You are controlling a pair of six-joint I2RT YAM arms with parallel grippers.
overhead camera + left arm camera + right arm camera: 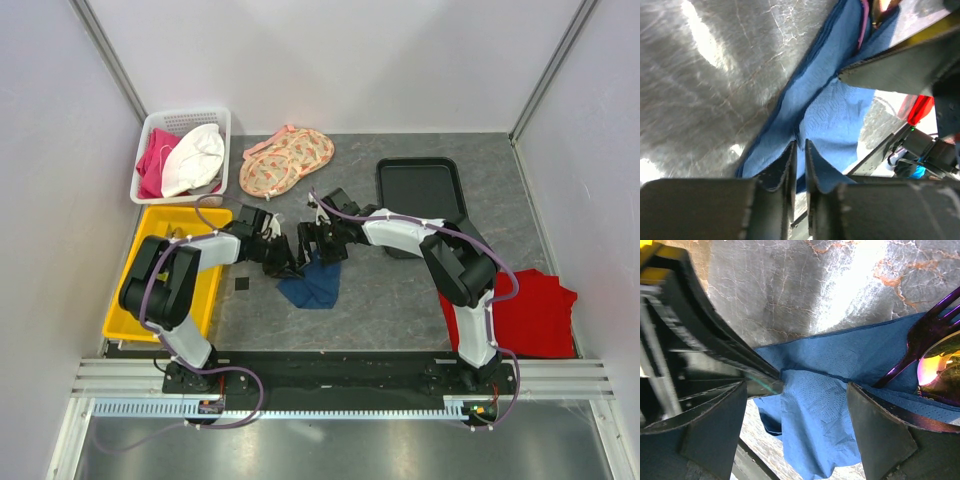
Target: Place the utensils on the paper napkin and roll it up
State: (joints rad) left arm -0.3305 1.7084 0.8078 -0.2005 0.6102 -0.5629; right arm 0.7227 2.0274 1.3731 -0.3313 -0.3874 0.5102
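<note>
I see my left fingers [785,167] pinched narrow on a fold of the paper napkin [312,285], which is crumpled on the tabletop [400,290]. Right fingers [880,432] are wide, straddling the napkin; utensils [935,365] lie on it.

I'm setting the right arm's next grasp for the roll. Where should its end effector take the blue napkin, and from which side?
I'd pinch the paper napkin at the raised fold between the right end effector's open fingers, coming down from above. The fold stands proud of the table, so both fingers can get around it, and it lies over the handles of the fork and spoon.
</note>
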